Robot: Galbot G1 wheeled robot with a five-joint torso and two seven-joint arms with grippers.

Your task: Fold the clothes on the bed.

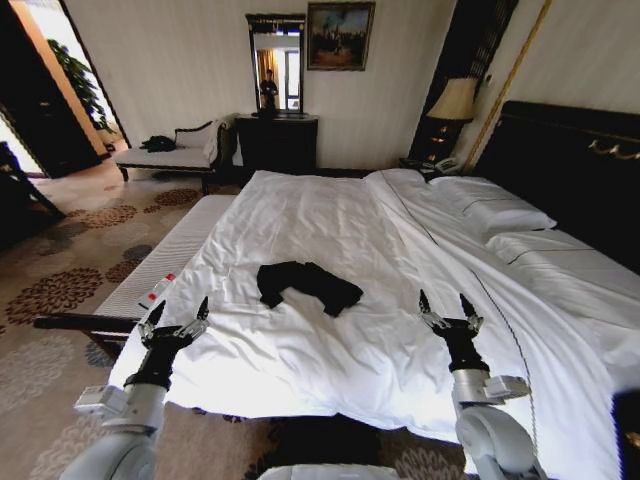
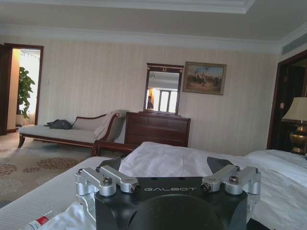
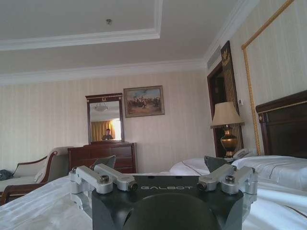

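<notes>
Lying crumpled on bed (image 1: 330,215), mid-duvet: black T-shirt (image 1: 306,284). Soft, light, limp fabric; likely sags and bunches when lifted. Best hold: pinch at shoulders or hem corners. Left gripper (image 1: 177,320) and right gripper (image 1: 446,309) flank T-shirt, well apart from it, fingers spread, holding nothing.

The T-shirt (image 1: 307,284) lies on the bed (image 1: 330,215), between the left pincer (image 1: 177,322) and right pincer (image 1: 449,310) (both nearer the robot).

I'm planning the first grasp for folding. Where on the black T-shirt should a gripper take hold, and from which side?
Probably the T-shirt at its right end, from above with the right gripper, open and nearer. The shirt lies crumpled on the bed, and that end sticks out.
</notes>
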